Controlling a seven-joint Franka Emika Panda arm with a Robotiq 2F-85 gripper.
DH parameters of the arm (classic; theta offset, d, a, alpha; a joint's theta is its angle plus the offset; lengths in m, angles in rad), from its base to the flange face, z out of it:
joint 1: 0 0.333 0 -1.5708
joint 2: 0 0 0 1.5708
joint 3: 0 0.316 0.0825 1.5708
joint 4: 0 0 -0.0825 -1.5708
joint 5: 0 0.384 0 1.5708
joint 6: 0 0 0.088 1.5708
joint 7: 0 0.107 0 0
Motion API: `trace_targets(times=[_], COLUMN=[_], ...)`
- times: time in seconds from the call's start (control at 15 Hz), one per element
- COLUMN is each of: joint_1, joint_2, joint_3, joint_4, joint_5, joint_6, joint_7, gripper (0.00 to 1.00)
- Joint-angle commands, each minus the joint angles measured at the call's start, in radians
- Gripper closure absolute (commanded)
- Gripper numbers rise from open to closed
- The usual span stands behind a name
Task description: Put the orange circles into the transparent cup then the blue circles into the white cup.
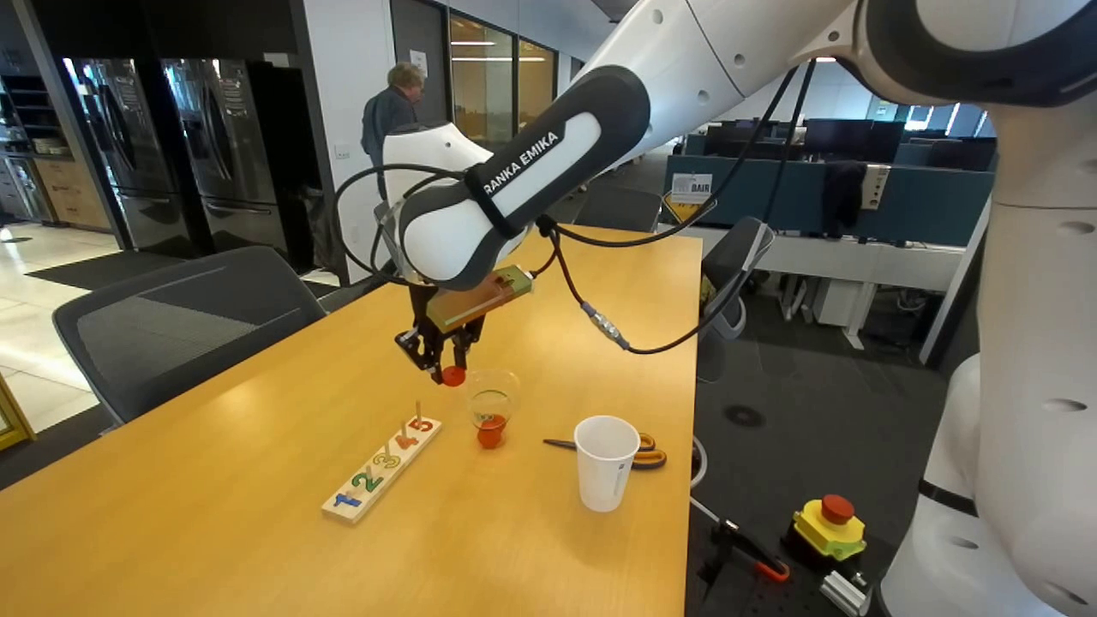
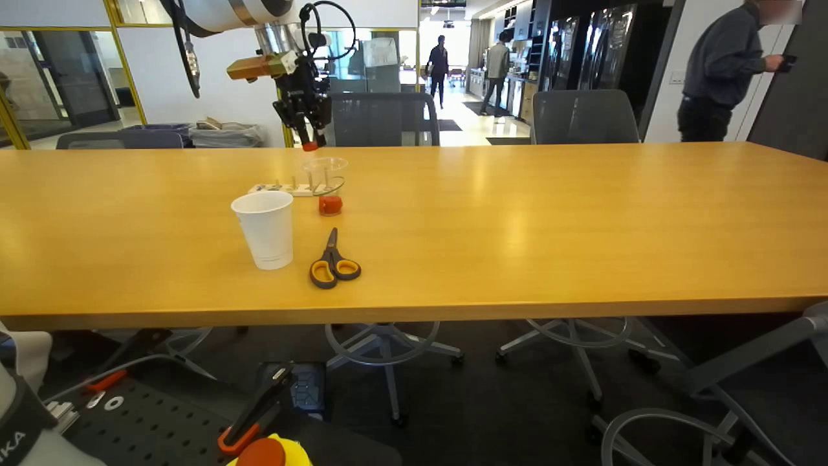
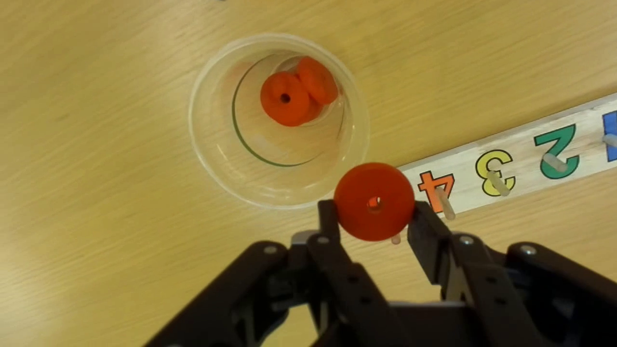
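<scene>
My gripper [image 1: 452, 367] is shut on an orange-red circle [image 3: 374, 207] with a small centre hole, held at the fingertips above the table. In the wrist view the circle overlaps the near rim of the transparent cup [image 3: 212, 149]. The cup stands upright, also visible in both exterior views [image 1: 504, 386] [image 2: 326, 166]. Several orange circles [image 3: 285, 99] lie inside at its bottom. The white cup [image 1: 605, 463] stands upright and also shows in an exterior view [image 2: 266, 233]; its inside is hidden. It is out of the wrist view. No blue circles are visible in any view.
A wooden number board [image 1: 377, 471] with bare upright pegs lies beside the transparent cup. Scissors with orange-black handles [image 2: 334, 265] lie by the white cup. The wooden table's edge [image 2: 414, 314] runs beyond them. Chairs [image 1: 188, 326] surround the table.
</scene>
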Motion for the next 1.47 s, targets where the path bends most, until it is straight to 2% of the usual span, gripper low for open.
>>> trace_targets(times=[0.0, 0.67, 1.0, 1.33, 1.4], joint_1=[-0.012, -0.088, -0.096, -0.093, -0.093], joint_2=[0.004, -0.002, 0.0, 0.01, 0.013], joint_3=[-0.001, 0.0, 0.006, 0.004, 0.003], joint_4=[0.058, 0.05, 0.046, 0.05, 0.054], joint_5=[-0.007, 0.065, 0.136, 0.154, 0.158], joint_6=[-0.061, -0.14, -0.16, -0.177, -0.185], joint_7=[-0.012, -0.114, -0.192, -0.207, -0.201], gripper=[0.81, 0.81, 0.81, 0.81, 0.38])
